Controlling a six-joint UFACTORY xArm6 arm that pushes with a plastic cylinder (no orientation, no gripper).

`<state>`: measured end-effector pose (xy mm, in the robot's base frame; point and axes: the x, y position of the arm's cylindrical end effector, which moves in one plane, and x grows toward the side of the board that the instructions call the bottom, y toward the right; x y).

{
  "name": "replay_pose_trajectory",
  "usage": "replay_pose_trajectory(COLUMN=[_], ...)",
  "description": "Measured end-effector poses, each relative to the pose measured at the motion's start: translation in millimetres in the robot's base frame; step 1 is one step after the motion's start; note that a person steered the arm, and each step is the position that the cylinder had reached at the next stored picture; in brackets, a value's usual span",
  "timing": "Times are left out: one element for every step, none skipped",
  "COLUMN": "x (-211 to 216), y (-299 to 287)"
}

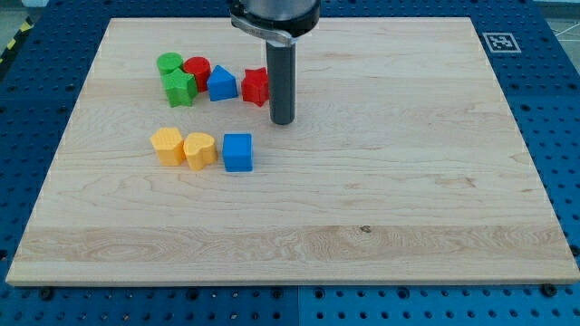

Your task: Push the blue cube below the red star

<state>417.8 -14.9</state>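
The blue cube (pixel 237 152) lies on the wooden board (pixel 381 199) left of centre, just right of a yellow heart (pixel 199 149). The red star (pixel 256 86) lies above it, towards the view's top, partly hidden by my rod. My tip (pixel 283 121) rests on the board just right of the red star and up and to the right of the blue cube, apart from the cube.
A yellow hexagon-like block (pixel 167 145) sits left of the yellow heart. At the upper left are a blue triangular block (pixel 221 83), a red cylinder (pixel 197 70), a green cylinder (pixel 169 64) and a green star (pixel 179 89). A marker tag (pixel 498 42) is off the board's top right corner.
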Motion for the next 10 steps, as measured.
replay_pose_trajectory(x=[59, 98, 101, 101, 101, 101, 99, 57, 16, 2], y=[-4, -14, -15, -19, -50, -66, -73, -65, -52, -46])
